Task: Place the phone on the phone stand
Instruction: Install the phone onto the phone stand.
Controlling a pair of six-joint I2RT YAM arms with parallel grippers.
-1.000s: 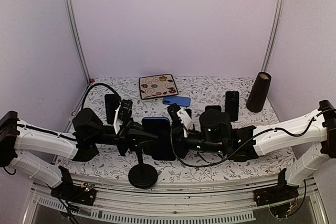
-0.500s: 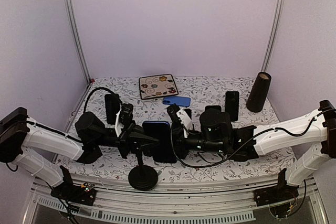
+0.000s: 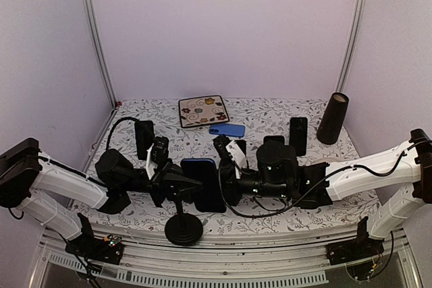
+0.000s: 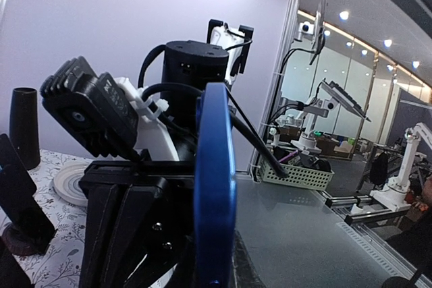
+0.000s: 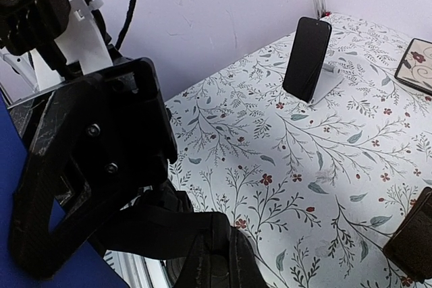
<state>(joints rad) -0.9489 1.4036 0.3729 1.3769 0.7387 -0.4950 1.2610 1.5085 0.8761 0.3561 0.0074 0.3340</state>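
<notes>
Left arm's gripper has dropped lower than a second ago, and the phone (image 3: 202,183) has sunk a touch with it. Surface is a floral tablecloth (image 3: 270,116) boxed in by plain lilac walls (image 3: 223,32), with a patterned square (image 3: 203,111), a flat blue handset (image 3: 227,129) and a black cylinder (image 3: 333,118) at the back. The left gripper is pinched tight on the blue-cased phone's edge, holding it upright in the air just above the phone stand (image 3: 183,229). The left gripper (image 3: 183,184) is nearly closed on the phone.
</notes>
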